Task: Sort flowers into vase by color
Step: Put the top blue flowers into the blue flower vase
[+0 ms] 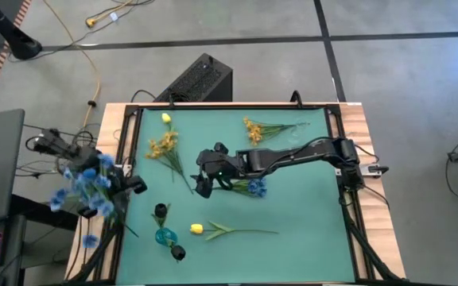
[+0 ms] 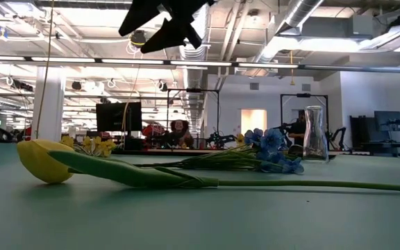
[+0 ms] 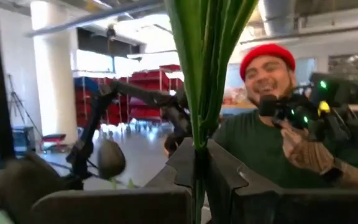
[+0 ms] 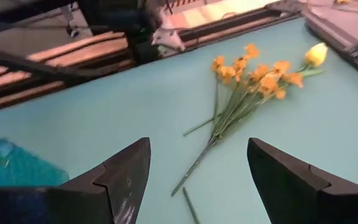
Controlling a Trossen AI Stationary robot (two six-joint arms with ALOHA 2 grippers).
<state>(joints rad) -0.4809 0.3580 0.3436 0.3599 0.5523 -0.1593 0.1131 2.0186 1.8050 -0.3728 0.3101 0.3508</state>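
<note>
My left gripper (image 1: 131, 187) is at the table's left edge, shut on a bunch of blue flowers (image 1: 82, 189) whose blossoms hang out beyond that edge. My right gripper (image 1: 204, 181) hovers open over the table's middle, also seen in its wrist view (image 4: 197, 180) and in the low view (image 2: 164, 22). Beside it, a blue flower (image 1: 250, 187) lies flat. Two yellow-orange clusters (image 1: 165, 147) (image 1: 253, 127), a yellow bud (image 1: 166, 118) and a yellow tulip (image 1: 198, 229) also lie on the mat. A teal vase (image 1: 164, 236) stands near the left front. My left gripper pinches the green stems (image 3: 197, 140) of the blue flowers between its two fingers (image 3: 229, 180). The fingers lie across the bundle. In the wrist view the stems run straight on from the fingers, and the whole bunch is lifted clear of the table.
Two dark small objects (image 1: 160, 210) (image 1: 178, 253) sit by the teal vase. A clear glass carafe (image 2: 314, 135) shows in the low view. A person in a red hat (image 3: 266, 124) is beyond the table. A black box (image 1: 201, 79) stands behind the far edge.
</note>
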